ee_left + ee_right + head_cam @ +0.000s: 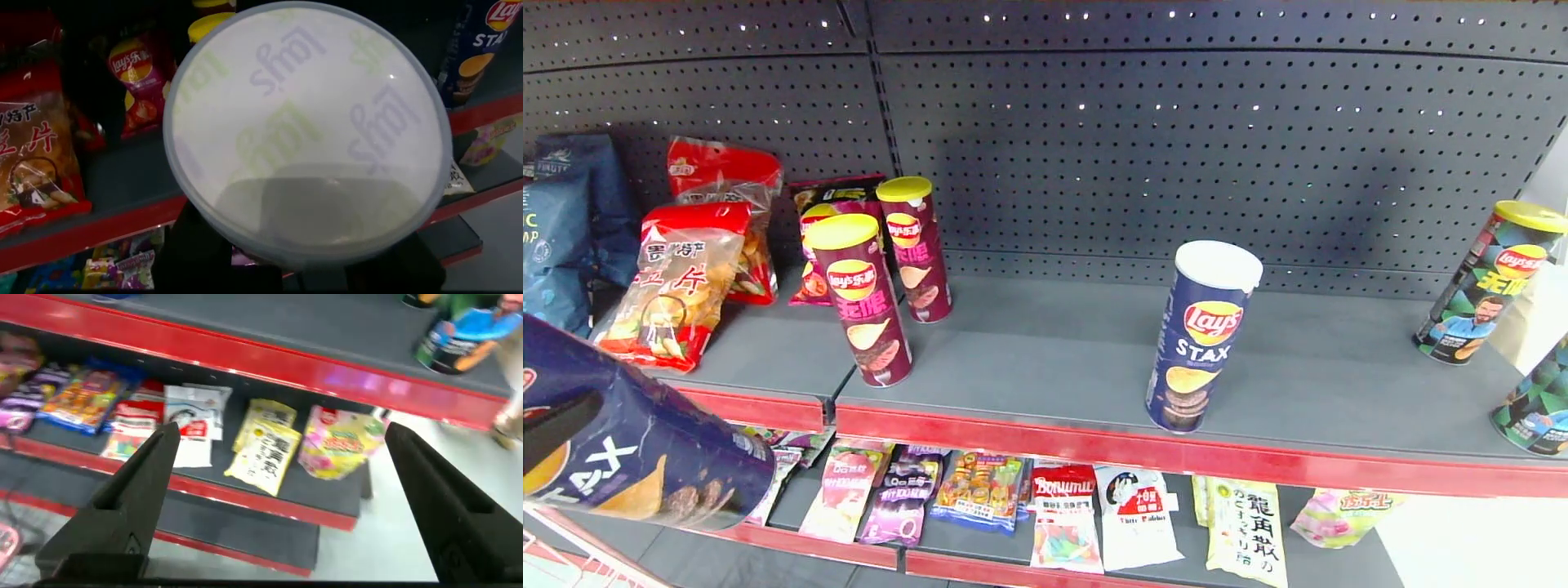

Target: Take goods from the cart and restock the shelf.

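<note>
Two dark fingers of the right gripper stand spread wide, holding nothing, before the lower shelf. The left gripper pinches a tilted blue Stax can low before the upper shelf, where a second Stax can stands upright.

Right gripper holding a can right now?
No. The right gripper stands open and empty, with snack bags visible through the gap between its fingers.
</note>
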Tool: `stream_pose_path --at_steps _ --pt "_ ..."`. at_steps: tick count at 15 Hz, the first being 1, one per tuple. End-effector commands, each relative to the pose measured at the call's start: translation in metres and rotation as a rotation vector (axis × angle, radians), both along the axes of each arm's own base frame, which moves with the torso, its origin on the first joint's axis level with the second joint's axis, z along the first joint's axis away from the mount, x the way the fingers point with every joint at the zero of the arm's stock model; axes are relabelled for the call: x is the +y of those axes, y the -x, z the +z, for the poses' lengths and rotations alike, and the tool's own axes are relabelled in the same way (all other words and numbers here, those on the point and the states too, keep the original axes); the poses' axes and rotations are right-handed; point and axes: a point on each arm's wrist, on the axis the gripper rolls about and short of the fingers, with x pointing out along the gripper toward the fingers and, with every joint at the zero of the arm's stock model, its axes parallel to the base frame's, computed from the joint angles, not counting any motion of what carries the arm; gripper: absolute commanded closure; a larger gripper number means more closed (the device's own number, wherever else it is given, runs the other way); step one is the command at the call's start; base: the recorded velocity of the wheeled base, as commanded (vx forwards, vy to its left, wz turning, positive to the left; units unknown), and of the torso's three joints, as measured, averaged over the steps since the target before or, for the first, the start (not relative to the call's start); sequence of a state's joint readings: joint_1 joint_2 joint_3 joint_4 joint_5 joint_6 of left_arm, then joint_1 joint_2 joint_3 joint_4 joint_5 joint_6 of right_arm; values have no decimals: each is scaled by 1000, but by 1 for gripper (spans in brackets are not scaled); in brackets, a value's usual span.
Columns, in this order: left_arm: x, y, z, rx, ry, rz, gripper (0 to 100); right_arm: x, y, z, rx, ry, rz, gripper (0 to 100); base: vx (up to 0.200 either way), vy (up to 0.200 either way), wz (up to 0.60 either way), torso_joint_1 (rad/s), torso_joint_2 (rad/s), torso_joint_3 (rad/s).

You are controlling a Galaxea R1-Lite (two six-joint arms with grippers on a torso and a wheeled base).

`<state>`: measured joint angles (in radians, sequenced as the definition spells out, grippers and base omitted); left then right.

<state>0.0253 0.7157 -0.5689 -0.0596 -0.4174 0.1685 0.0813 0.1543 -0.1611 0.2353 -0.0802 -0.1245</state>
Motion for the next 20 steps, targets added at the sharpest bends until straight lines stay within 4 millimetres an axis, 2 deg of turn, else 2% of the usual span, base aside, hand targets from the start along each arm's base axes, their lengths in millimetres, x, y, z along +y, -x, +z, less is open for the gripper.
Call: stream_pose_path --at_steps 1,3,6,9,11,13,17,20 --pt "0 -4 -1 17 0 -4 100 -1 2 -7 -10 -3 -30 0 0 0 0 0 0 0" --pt "-1 -6 -3 31 5 -19 100 0 0 -11 -72 -64 22 0 0 0 0 0 0 0" --pt "-3 -4 -4 31 5 -52 100 3 -7 -15 -193 -61 145 0 0 0 0 0 0 0" --pt "-3 3 -4 12 9 -50 100 3 -7 -16 -180 -93 135 0 0 0 0 0 0 0" --pt "-2 21 -16 -8 10 -47 100 3 -7 -22 -123 -116 121 0 0 0 0 0 0 0" --pt "-2 27 -16 -9 31 -40 100 3 -7 -22 -124 -136 115 0 0 0 0 0 0 0" --pt "-2 33 -16 -34 33 -37 100 3 -7 -22 -123 -147 107 0 0 0 0 0 0 0" --pt "-2 32 -13 -37 33 -31 100 3 -7 -22 -123 -147 109 0 0 0 -600 2 2 6"
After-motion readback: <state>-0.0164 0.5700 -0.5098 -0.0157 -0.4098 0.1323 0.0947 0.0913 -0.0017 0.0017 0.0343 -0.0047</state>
